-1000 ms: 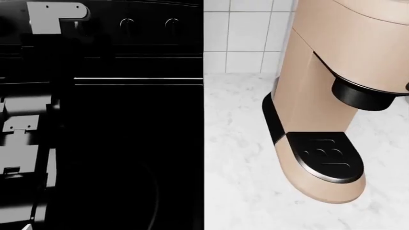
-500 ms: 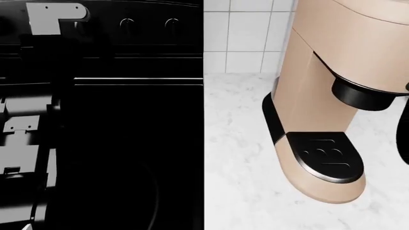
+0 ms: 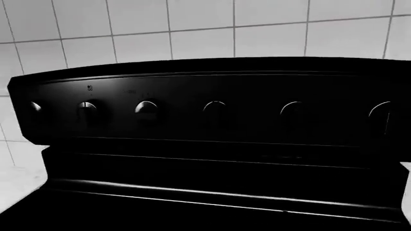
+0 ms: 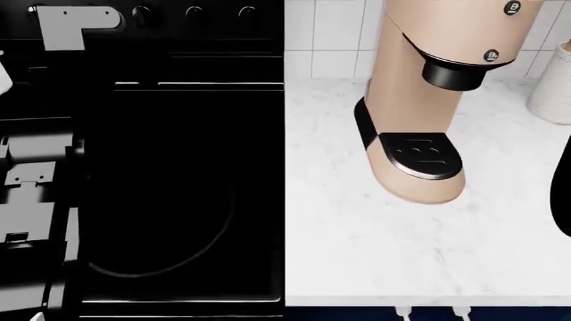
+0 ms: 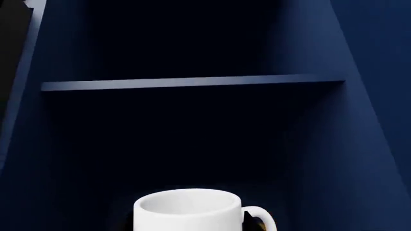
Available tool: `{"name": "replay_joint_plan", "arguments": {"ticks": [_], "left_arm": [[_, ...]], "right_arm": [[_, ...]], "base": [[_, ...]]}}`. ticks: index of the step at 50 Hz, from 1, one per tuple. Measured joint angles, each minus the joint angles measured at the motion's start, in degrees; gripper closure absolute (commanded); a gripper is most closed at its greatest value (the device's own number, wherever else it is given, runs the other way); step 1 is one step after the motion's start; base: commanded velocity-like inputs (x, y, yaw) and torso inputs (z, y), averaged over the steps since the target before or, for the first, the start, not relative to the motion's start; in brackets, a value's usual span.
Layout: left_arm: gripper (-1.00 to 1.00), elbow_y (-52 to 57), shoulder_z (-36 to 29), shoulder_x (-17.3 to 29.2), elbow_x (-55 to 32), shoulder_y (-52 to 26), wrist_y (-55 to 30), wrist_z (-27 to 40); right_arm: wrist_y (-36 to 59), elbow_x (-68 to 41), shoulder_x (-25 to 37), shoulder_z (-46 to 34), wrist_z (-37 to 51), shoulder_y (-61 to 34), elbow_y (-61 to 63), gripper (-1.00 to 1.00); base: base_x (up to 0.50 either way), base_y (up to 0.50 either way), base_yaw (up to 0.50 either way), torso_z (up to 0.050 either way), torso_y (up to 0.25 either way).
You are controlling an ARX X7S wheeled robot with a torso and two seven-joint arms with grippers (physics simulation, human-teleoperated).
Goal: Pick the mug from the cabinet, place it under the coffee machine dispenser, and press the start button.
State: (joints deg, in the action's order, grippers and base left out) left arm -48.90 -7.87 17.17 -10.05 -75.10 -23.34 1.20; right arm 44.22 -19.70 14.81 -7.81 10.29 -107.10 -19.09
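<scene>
The white mug [image 5: 187, 211] stands upright with its loop handle [image 5: 262, 220] to one side, inside a dark blue cabinet, very close in front of my right wrist camera. Dark bits show just beside the mug and behind its handle; I cannot tell how the right jaws stand. The beige coffee machine [image 4: 406, 100] stands on the white marble counter [image 4: 357, 241]. Its black round dispenser [image 4: 458, 72] hangs over the empty black oval drip tray [image 4: 419, 155]. Grey parts of my left arm [image 4: 36, 174] lie over the black stove; its jaws do not show.
A black stove [image 4: 178, 167] fills the left, its knob panel [image 3: 212, 113] in front of white wall tiles. A white speckled canister [image 4: 551, 93] stands right of the machine. A cabinet shelf [image 5: 192, 83] runs above the mug. A dark arm part [image 4: 563, 194] shows at the right edge.
The head view has pulled back: the coffee machine looks smaller and sits higher, and the counter's front edge and the canister have come into view. A dark arm part shows lower at the right edge.
</scene>
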Motion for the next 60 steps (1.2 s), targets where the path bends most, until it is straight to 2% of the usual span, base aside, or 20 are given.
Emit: {"name": "replay_joint_plan", "arguments": {"ticks": [3, 17, 22, 31, 37, 43, 51, 60], "left_arm": [[-1.00, -0.2, 0.0, 0.0, 0.0, 0.0, 0.1, 0.0], [-1.00, -1.7, -0.1, -0.2, -0.1, -0.2, 1.0, -0.2], [-1.00, -3.0, -0.1, -0.3, -0.1, -0.4, 2.0, -0.3], [-1.00, -6.7, -0.1, -0.7, 0.0, -1.1, 4.3, -0.6], [-1.00, -8.7, -0.2, -0.9, 0.0, -1.7, 5.4, -0.7], [-1.00, -10.3, -0.2, -1.0, 0.1, -2.2, 6.3, -0.8], [-1.00, -11.5, -0.1, -1.0, 0.0, -2.5, 7.0, -0.8], [-1.00, -13.4, -0.2, -1.1, 0.1, -2.9, 8.2, -0.9]], "right_arm": [[0.0, -0.1, 0.0, 0.0, 0.0, 0.1, 0.1, 1.00], [3.0, -1.4, 0.6, 0.4, 0.4, 0.7, 3.6, 1.00], [9.2, -3.4, 1.5, 1.9, 1.7, 1.7, 7.7, 1.00], [26.3, -9.4, 5.0, 6.6, 3.9, 6.2, 20.9, 1.00], [35.0, -19.2, 8.6, 11.0, 8.6, 11.0, 29.5, 1.00], [39.5, -31.8, 13.1, 15.2, 15.3, 17.0, 35.5, 1.00], [40.6, -40.9, 17.9, 19.9, 19.6, 26.5, 40.6, 1.00], [38.0, -43.8, 22.1, 24.3, 19.0, 39.8, 43.9, 1.00]], "base": [[-0.50, 0.00, 0.00, 0.000, 0.000], [0.00, 0.00, 0.00, 0.000, 0.000], [0.00, 0.00, 0.00, 0.000, 0.000], [0.00, 0.00, 0.00, 0.000, 0.000], [0.00, 0.00, 0.00, 0.000, 0.000], [0.00, 0.00, 0.00, 0.000, 0.000], [0.00, 0.00, 0.00, 0.000, 0.000], [0.00, 0.00, 0.00, 0.000, 0.000]]}}
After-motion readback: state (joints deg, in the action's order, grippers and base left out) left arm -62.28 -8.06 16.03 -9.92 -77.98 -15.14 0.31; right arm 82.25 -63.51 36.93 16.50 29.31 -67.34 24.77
